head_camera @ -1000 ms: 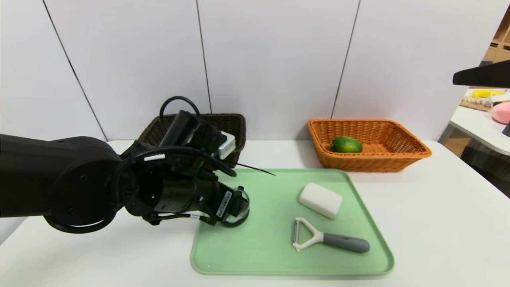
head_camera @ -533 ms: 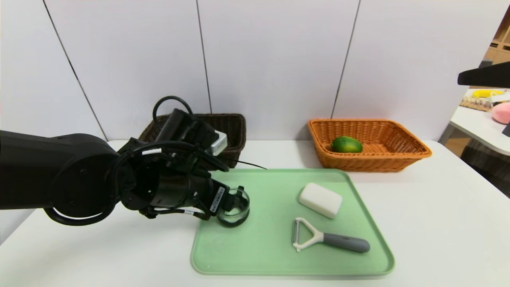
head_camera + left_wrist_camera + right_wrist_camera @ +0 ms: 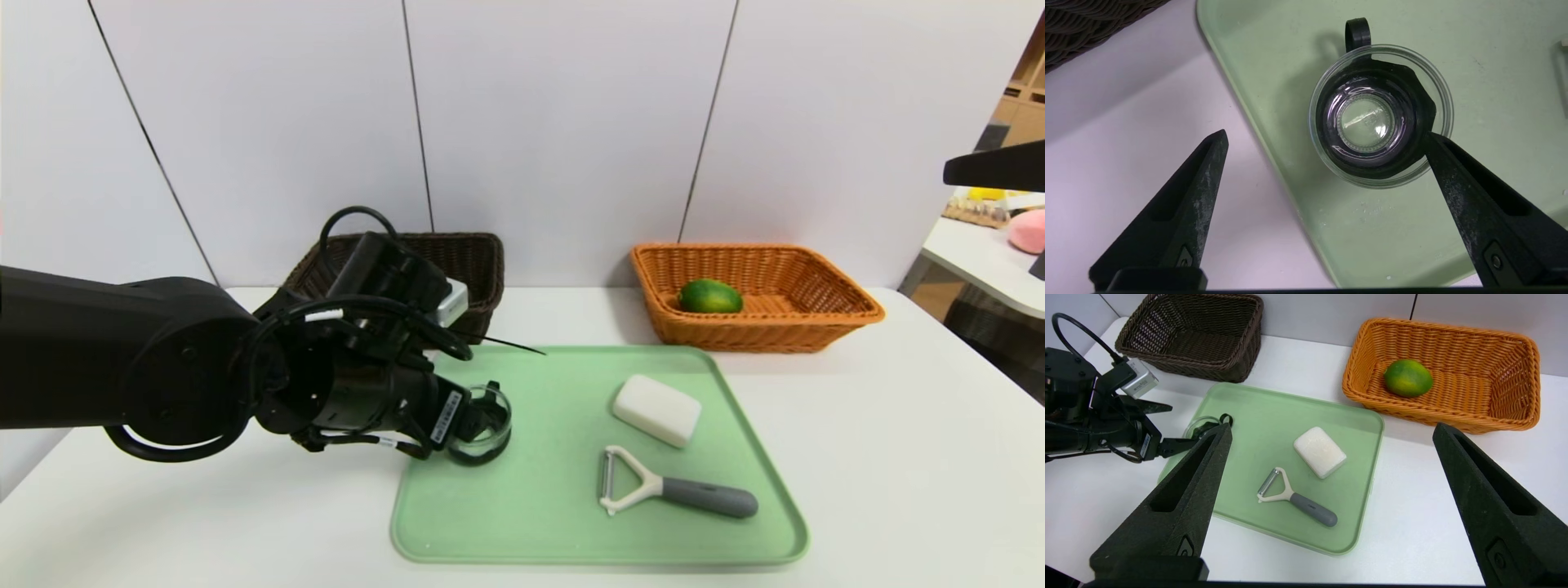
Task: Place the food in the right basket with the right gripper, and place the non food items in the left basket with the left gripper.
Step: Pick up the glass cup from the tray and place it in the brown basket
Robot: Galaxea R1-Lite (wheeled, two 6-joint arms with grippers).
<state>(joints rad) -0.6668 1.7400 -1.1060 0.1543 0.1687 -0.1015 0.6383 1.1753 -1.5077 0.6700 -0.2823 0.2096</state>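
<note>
one left tool [image 3: 1327, 132], jaws wide (holding nothing), angled above glass cup [image 3: 1367, 116]

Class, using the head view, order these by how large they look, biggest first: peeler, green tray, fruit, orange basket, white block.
1. Green tray
2. Orange basket
3. Peeler
4. White block
5. Fruit

The fruit sits farther back, which may shrink it.

Black rounded left arm [image 3: 196, 359], looping black cables [image 3: 359, 304], white barcode label [image 3: 446, 416], silvery box [image 3: 452, 303]
</note>
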